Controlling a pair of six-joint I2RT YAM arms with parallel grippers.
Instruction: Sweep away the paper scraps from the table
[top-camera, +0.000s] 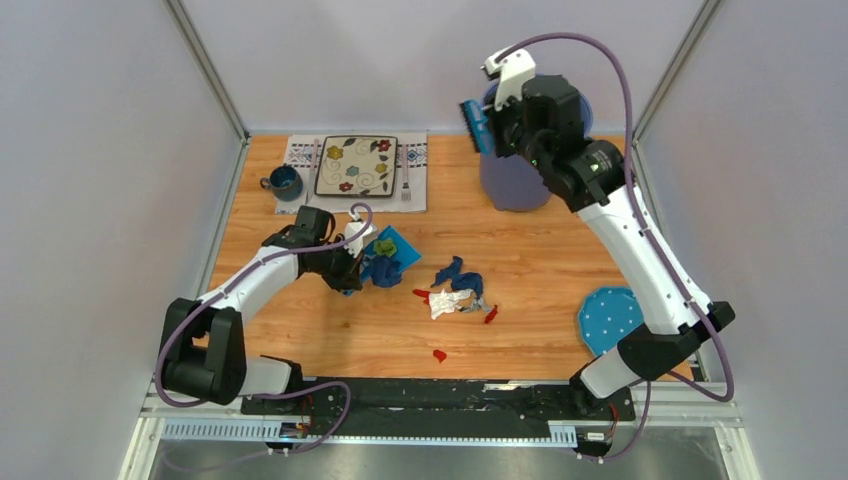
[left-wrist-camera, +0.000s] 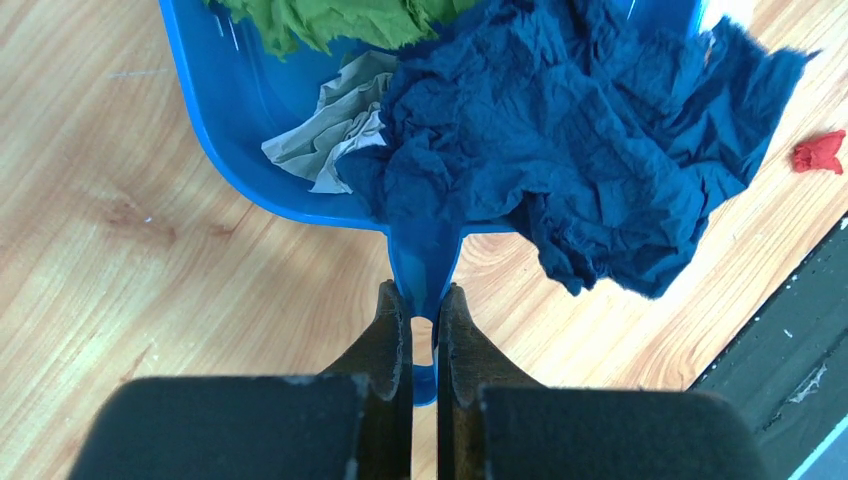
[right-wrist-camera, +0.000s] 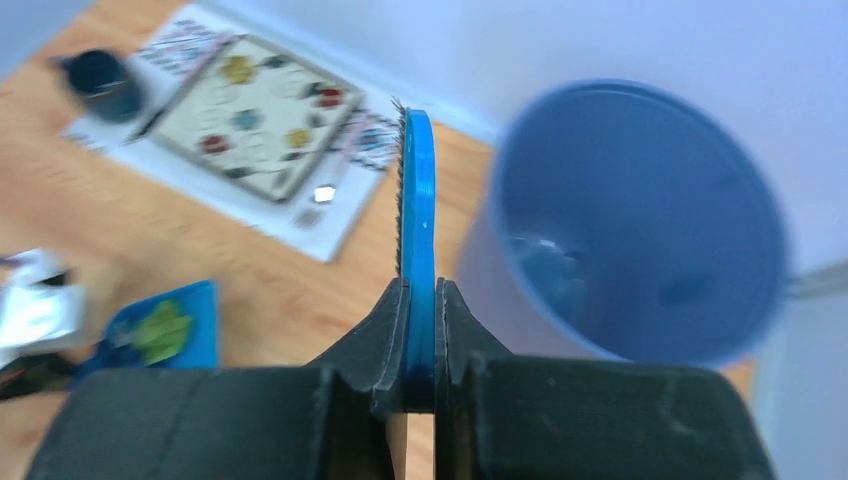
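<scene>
My left gripper (top-camera: 350, 275) (left-wrist-camera: 424, 300) is shut on the handle of a blue dustpan (top-camera: 393, 247) (left-wrist-camera: 240, 110) held just above the table (top-camera: 540, 250). The pan holds green (left-wrist-camera: 330, 20), grey (left-wrist-camera: 335, 125) and dark blue paper (left-wrist-camera: 580, 150); the dark blue piece spills over its edge. More paper scraps lie mid-table: dark blue (top-camera: 452, 272), white (top-camera: 442, 302), and red bits (top-camera: 439, 354). One red bit shows in the left wrist view (left-wrist-camera: 818, 152). My right gripper (top-camera: 497, 125) (right-wrist-camera: 422, 290) is shut on a blue brush (top-camera: 472, 122) (right-wrist-camera: 417, 200), held high beside the blue bin (top-camera: 515, 180) (right-wrist-camera: 640, 220).
A patterned plate (top-camera: 356, 165) lies on a white placemat (top-camera: 300, 152) at the back left, with a dark mug (top-camera: 285, 182) and a fork (top-camera: 405, 185). A blue polka-dot plate (top-camera: 608, 318) lies at the near right beside the right arm.
</scene>
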